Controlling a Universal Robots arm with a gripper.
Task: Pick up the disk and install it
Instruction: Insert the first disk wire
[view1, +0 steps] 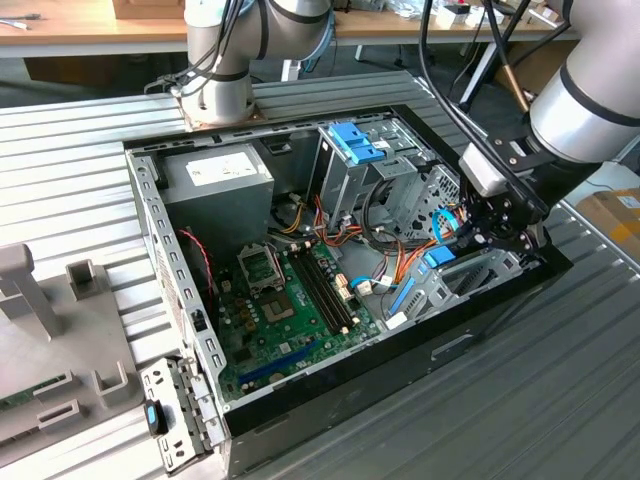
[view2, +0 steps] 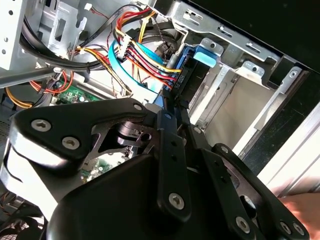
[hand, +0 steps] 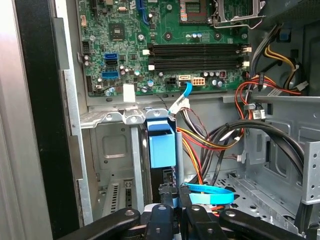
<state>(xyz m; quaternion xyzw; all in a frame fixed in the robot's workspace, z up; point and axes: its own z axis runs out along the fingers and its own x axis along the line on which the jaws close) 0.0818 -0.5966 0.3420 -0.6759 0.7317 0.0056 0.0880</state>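
Hand: low inside the open computer case, at the exterior view's right, fingers clenched on the disk.
Disk: standing on edge in the grey metal drive bay, beside orange and blue cables.
Motherboard: beyond the bay.

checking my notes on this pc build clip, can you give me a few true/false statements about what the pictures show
1. The gripper is inside the open computer case, at the exterior view's right. True.
2. The case's side panel is closed. False: the case is open and the motherboard is exposed.
3. The disk stands on edge in a metal bay just ahead of the gripper in the first wrist view. True.
4. The memory slots are full of modules. False: they look empty.
5. The disk lies on the table outside the case. False: it is inside the case.
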